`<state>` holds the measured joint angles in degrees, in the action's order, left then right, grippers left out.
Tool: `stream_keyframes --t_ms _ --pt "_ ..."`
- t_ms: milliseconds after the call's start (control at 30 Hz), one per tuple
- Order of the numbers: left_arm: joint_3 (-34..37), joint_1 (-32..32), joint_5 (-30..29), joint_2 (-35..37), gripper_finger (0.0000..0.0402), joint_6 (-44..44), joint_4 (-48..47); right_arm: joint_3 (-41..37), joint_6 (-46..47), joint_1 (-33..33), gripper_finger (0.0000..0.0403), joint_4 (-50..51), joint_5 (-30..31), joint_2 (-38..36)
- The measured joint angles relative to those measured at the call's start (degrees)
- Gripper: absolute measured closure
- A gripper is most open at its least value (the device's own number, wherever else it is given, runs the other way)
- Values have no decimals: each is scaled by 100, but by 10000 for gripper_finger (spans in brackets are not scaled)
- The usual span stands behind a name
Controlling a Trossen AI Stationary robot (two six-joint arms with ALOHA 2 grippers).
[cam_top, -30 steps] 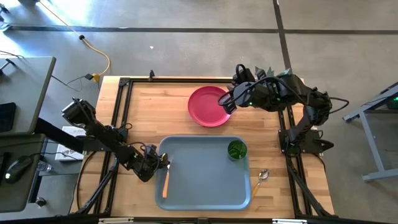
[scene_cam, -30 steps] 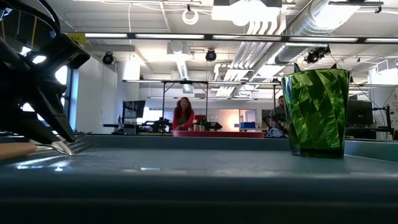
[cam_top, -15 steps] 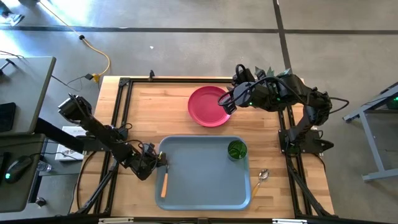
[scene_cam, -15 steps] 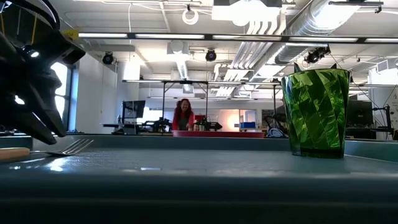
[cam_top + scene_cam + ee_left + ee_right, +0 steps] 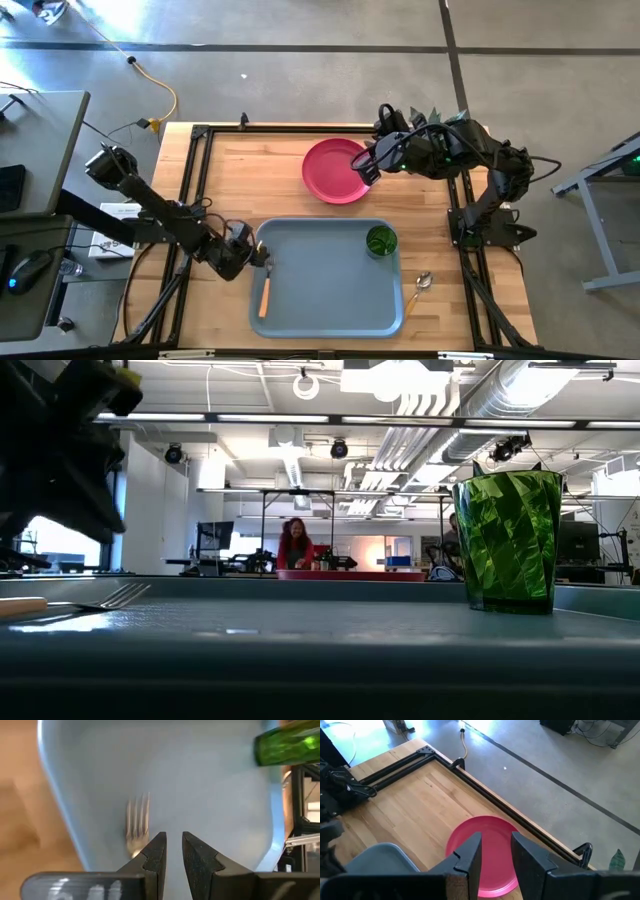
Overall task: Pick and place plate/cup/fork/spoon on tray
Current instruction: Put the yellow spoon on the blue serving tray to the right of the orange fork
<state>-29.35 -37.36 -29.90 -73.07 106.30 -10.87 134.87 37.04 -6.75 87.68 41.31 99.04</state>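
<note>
Tray point(image 5: 330, 275): fork point(image 5: 265, 290) now released at 9 o'clock inside; cup point(image 5: 380, 240) at 2 o'clock. Left gripper point(image 5: 258, 256) withdrawn, jaws narrowly parted, empty. Spoon point(image 5: 418, 288) and plate point(image 5: 338, 170) remain on worktop point(image 5: 250, 175). Right gripper point(image 5: 362, 165) over plate, jaws spread.

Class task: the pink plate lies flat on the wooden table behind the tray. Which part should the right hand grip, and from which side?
Grip the raised rim of the plate at its right edge, beside the right hand. The plate lies flat on the table, so only the rim gives the fingers purchase, probably.
</note>
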Motion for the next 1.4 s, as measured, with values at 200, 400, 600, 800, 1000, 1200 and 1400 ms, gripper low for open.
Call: stream_keyframes --t_ms 200,400,600,800,1000,1200,1400 --pt "-91 397 -233 701 351 -1700 -180 0 194 -4 309 0 -466 0" --pt "-91 843 -230 1571 351 -3548 -218 0 1014 -19 309 42 -1080 -1" --pt "-91 1291 -159 2538 351 -5293 -327 2 2207 -317 309 209 -1596 47" --pt "-91 1686 120 3371 351 -6803 -249 0 3379 -801 309 238 -1619 269" --pt "-89 2033 551 3977 351 -7966 -237 0 4093 -1135 309 235 -1494 614" --pt "-179 2337 1215 4321 350 -8419 -230 0 4251 -1206 309 135 -1489 995" --pt "-947 2558 1777 4299 333 -8788 -1279 -4 4248 -1130 309 -169 -1439 1327"
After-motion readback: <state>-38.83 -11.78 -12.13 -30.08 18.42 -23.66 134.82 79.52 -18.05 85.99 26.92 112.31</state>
